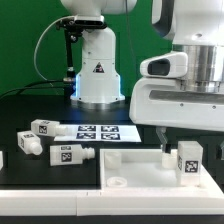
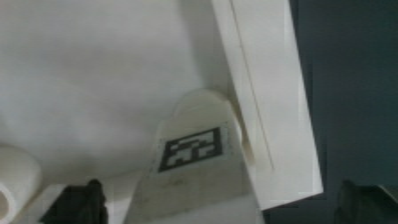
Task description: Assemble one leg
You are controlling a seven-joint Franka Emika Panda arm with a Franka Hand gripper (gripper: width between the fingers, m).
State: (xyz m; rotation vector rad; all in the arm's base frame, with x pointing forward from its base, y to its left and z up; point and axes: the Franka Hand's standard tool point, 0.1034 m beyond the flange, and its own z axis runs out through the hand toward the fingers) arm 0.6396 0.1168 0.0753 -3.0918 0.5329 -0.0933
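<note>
A white leg with a black-and-white tag stands upright on the right part of the large white panel, near its rim. My gripper hangs over it with one finger on each side. In the wrist view the leg lies between my two dark fingertips, with a gap on both sides. The gripper is open and not touching the leg. The leg's lower end is hidden, so I cannot tell whether it sits in a socket.
Three more legs lie on the black table at the exterior view's left. The marker board lies behind them. The robot base stands at the back. A round socket shows on the panel.
</note>
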